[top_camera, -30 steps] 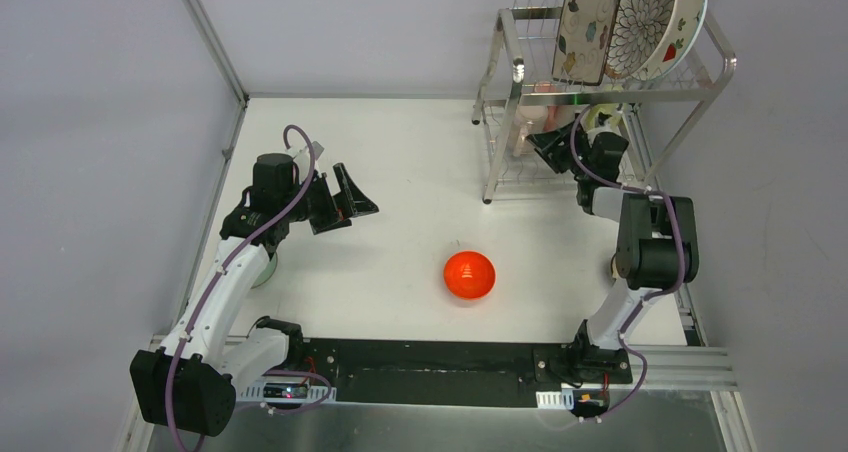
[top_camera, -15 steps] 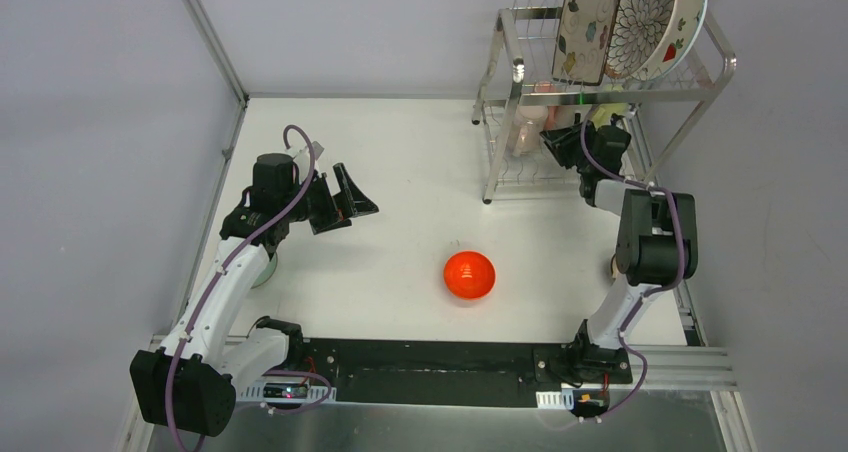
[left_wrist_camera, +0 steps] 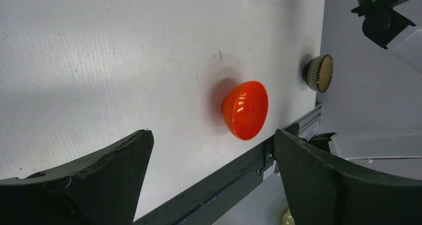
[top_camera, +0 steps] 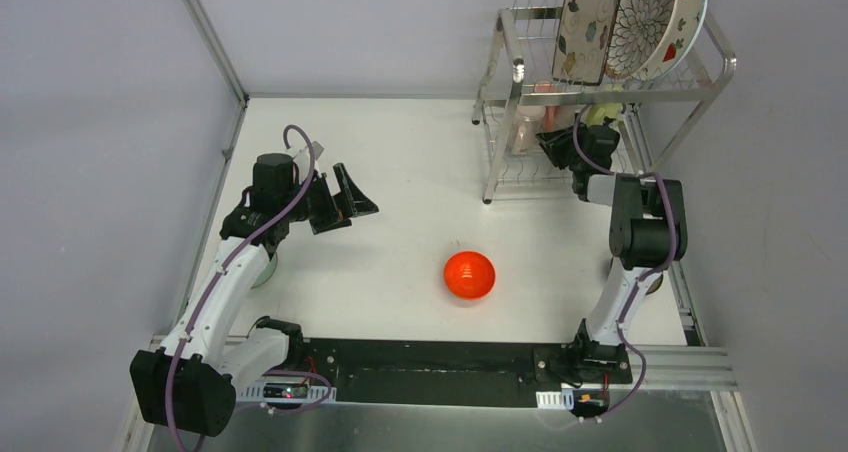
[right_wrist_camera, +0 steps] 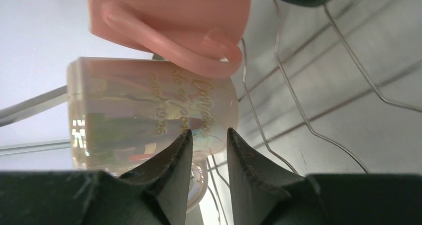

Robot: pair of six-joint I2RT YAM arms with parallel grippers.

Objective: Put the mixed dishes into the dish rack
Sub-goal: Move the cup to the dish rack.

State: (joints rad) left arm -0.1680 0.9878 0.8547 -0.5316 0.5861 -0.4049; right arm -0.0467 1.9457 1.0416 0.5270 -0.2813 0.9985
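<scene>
Grey walls enclose the white table I am working over. At its far right corner stands the tall two-tier silver wire dish rack. On its upper shelf I record two plates standing on edge, side by side: the floral rectangular plate on the left and the round brown-petal plate with the white strawberry-print rim on the right.

Right gripper: inside the rack's lower tier, entered from the near side. Its wrist view shows the fingers drawn close together, near the handle of the pearly white ceramic cup with gold lettering, over the lower shelf's wires. A pink ceramic cup sits just beside that cup. I cannot tell whether the two touch.

Left gripper: hovers over the left part of the table, well apart from the rack, jaws spread wide, holding nothing.

Outside the rack:
- The glossy red-orange round bowl rests on the near middle of the table, between the two arms.
- The dark brown patterned bowl lies at the near right edge, next to the right arm.
- The pale green bowl sits near left, mostly hidden under the left arm.
</scene>
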